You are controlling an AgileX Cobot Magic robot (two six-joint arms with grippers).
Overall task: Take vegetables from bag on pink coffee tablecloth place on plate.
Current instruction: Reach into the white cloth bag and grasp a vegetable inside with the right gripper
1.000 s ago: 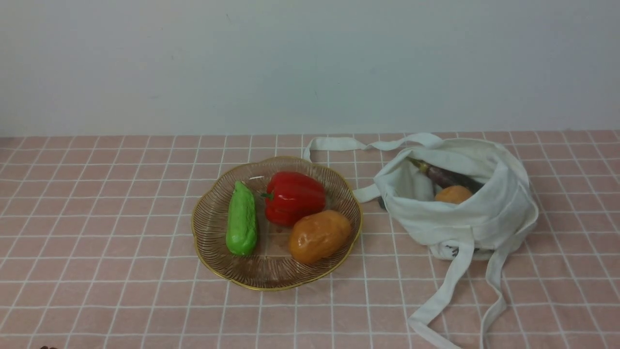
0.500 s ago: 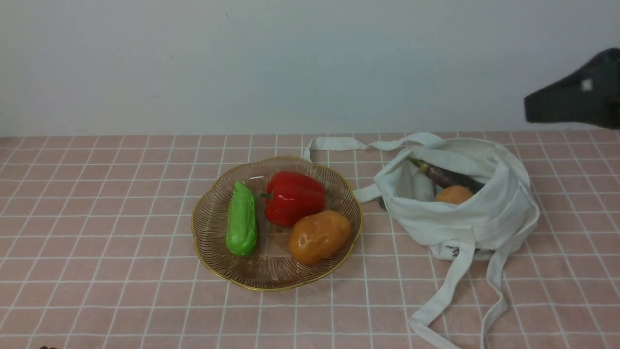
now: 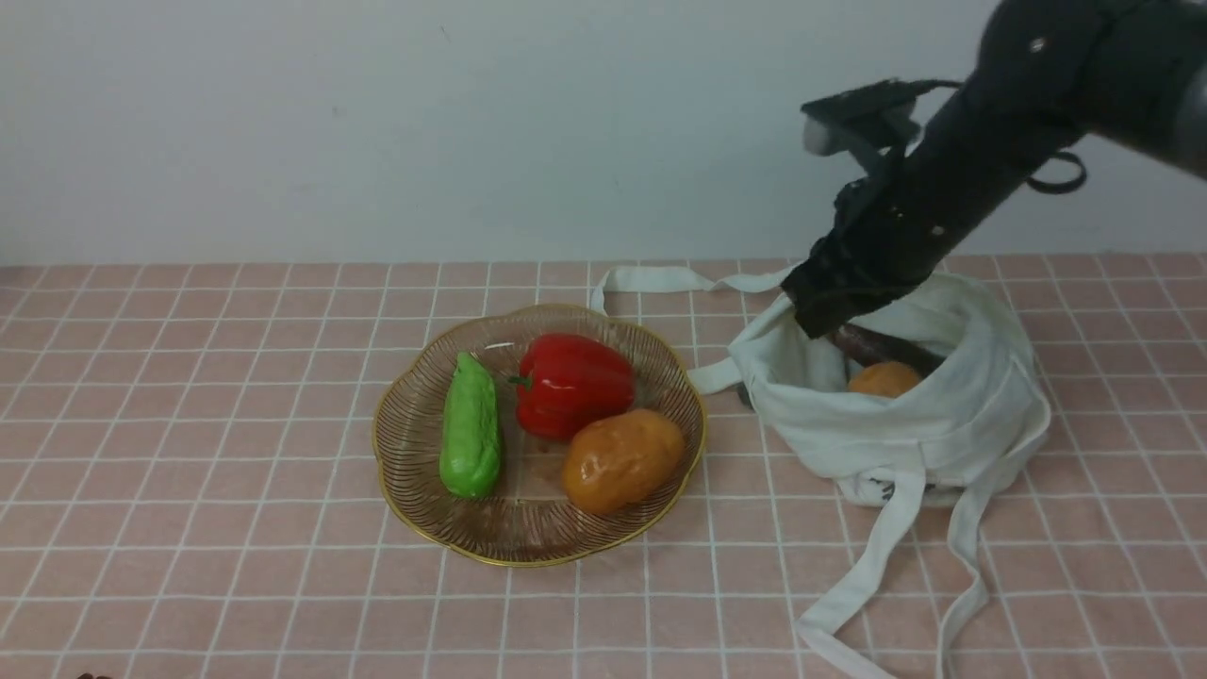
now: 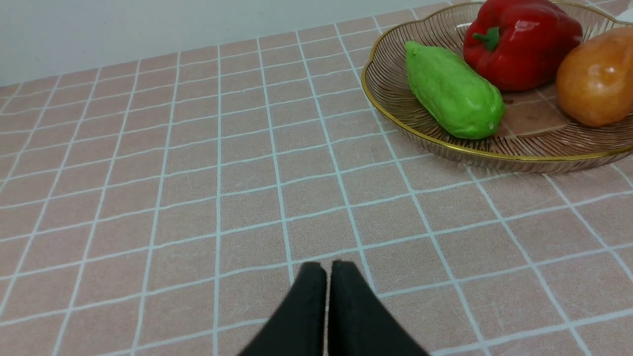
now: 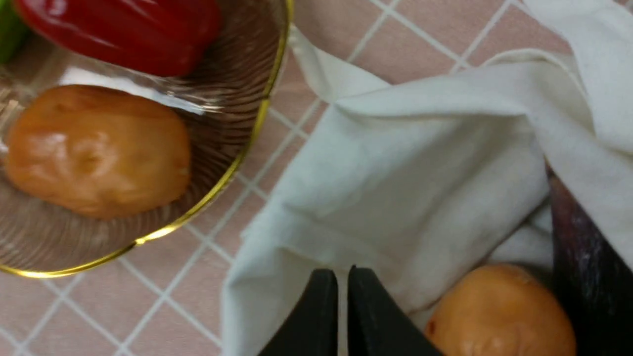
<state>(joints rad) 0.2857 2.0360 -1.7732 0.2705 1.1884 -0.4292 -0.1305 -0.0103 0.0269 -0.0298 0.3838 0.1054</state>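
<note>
The right gripper (image 5: 336, 272) hangs over the bag (image 3: 943, 424) with its jaws almost shut and empty, so it may pinch the soft cloth instead of the eggplant (image 3: 886, 347).

Five vegetables (image 3: 882, 379) (two in bag (image 3: 943, 424)), one plate (image 3: 410, 453).
</note>
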